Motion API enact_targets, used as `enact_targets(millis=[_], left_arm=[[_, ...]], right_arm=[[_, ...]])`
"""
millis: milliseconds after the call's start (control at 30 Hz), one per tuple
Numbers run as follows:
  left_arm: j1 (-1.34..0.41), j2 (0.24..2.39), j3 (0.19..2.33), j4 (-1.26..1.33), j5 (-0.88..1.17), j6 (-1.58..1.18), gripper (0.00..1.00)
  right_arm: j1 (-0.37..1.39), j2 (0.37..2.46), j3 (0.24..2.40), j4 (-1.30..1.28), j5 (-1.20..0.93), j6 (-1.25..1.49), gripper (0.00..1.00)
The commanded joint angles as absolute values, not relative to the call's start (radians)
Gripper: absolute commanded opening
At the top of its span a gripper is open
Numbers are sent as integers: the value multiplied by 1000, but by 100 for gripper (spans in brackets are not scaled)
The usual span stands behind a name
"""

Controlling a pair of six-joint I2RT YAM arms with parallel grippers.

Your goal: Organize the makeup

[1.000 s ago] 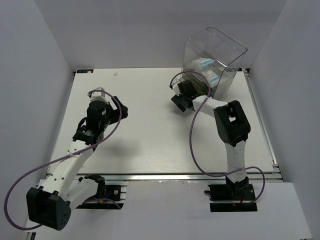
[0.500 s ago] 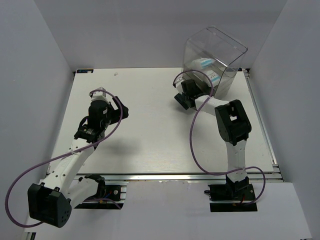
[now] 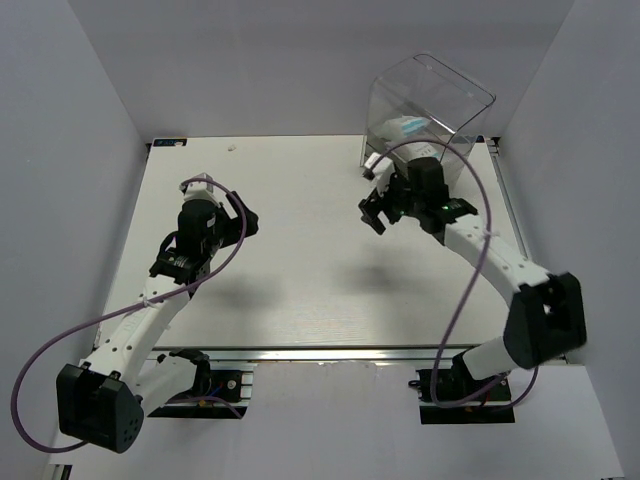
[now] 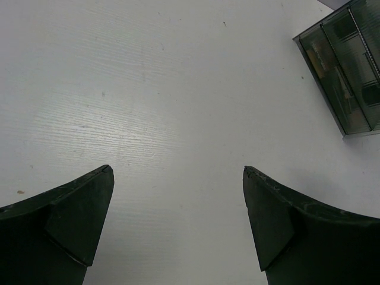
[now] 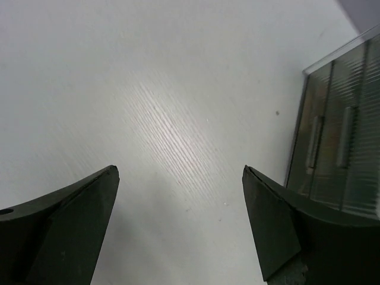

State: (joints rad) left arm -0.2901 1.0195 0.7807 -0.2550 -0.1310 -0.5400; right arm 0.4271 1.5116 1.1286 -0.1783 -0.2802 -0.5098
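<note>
Both claws wide, holding nothing; left gripper (image 4: 177,172) over table (image 3: 300,270); right gripper (image 5: 178,169) near drawer box (image 3: 440,100); white-blue pouch (image 3: 408,127) sits inside box; no makeup visible outside it; task looks done or nearly; palettes, jars not discernible.

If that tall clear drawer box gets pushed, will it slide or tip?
Likely rigid: the clear drawer box has straight walls. It stands tall, so a high push might tip it; low, it probably slides on the table.
</note>
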Motion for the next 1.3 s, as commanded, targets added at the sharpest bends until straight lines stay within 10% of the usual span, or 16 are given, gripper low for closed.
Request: enact_targets(millis=[0, 567, 1267], left_arm=[[-290, 1006, 813, -218, -112, -529, 98], [-290, 950, 833, -242, -78, -491, 98], [-290, 818, 770, -239, -37, -502, 98]], right_arm=[[393, 1372, 1097, -138, -411, -320, 89], [341, 1111, 1032, -327, 49, -110, 89], [256, 963, 811, -204, 40, -106, 89]])
